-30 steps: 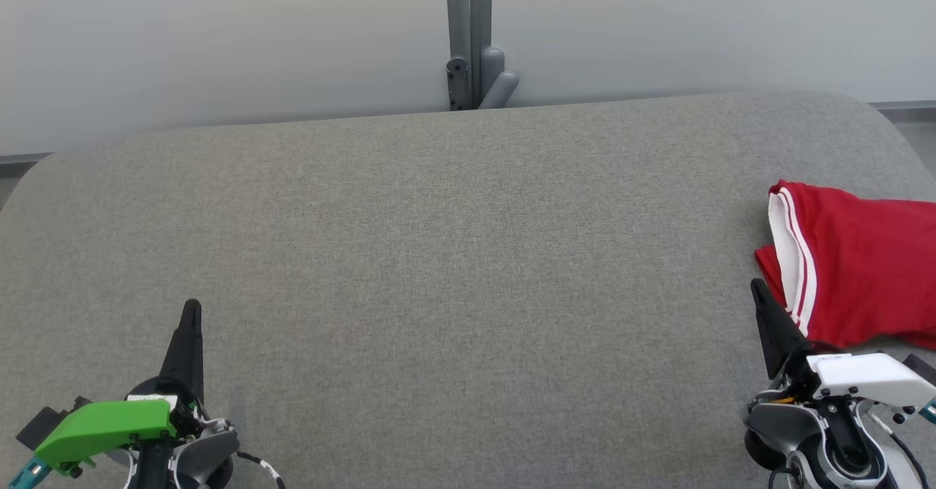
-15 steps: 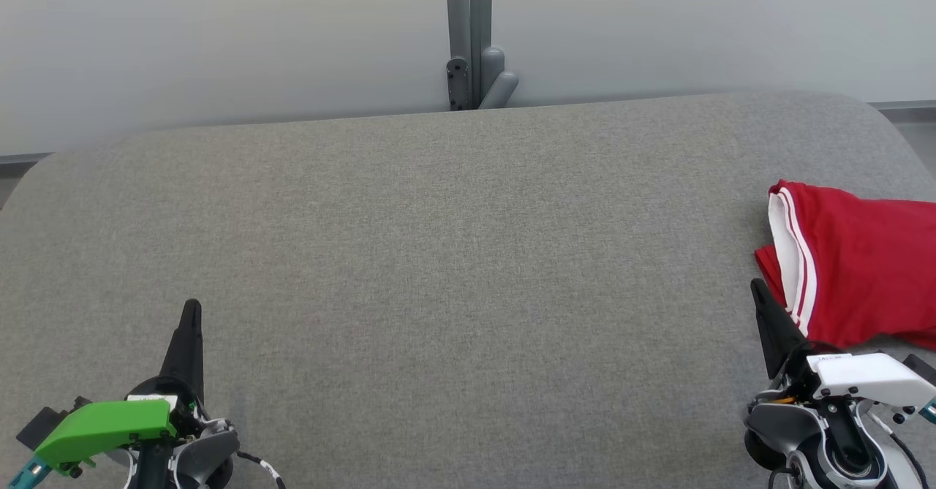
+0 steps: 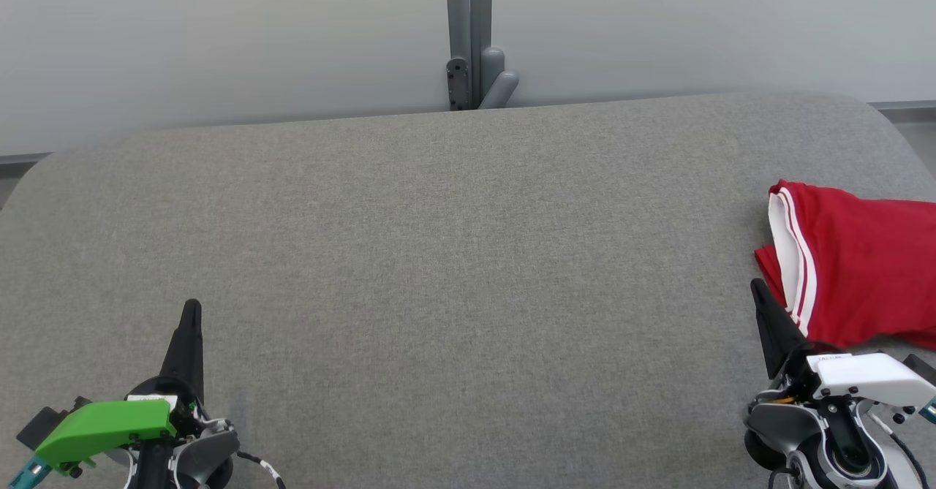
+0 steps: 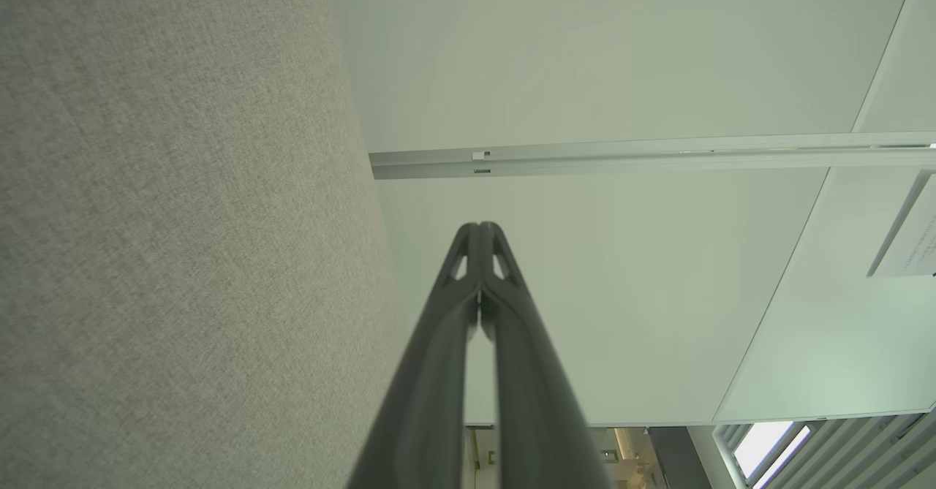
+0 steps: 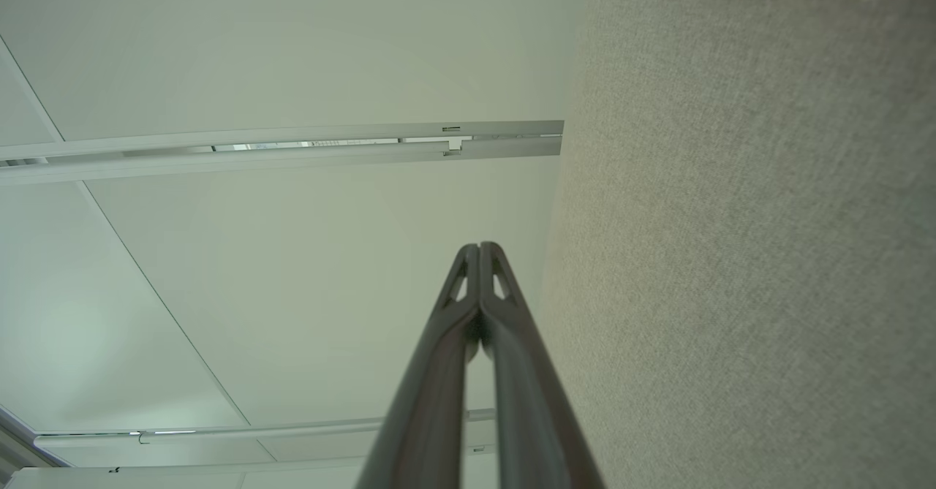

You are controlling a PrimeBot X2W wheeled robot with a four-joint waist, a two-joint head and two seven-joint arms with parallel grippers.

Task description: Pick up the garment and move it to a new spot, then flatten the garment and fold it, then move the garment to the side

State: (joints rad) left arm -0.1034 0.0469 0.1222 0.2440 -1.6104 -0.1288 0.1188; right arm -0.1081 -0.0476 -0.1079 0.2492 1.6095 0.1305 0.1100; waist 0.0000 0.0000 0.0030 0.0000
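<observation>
— Both end effectors look closed to you?

— Yes. On the left end effector (image 3: 191, 308) and the right end effector (image 3: 757, 289) the two dark fingers press tip to tip, and neither grips anything. They sit low at the near corners, which I read as a parked pose that keeps the arms off the working area.

— And the desk?

— It's a broad desk (image 3: 468, 255) covered in grey fabric. Its wide middle seems the natural place for spreading and folding.

— Where is the garment?

— The red garment (image 3: 855, 262), with white striped trim, lies folded at the desk's right edge. It is just beyond the right end effector's tip and well apart from the left one. I can't judge whether it is waiting to be picked up or has been set aside.

— What is hard to make out?

— Its right part runs out of the head view, so I can't tell its full shape or kind. The right tip overlaps the cloth's near corner there, but I can't tell whether they touch. Behind the desk, the far edge hides the foot of a grey post (image 3: 468, 36).
</observation>
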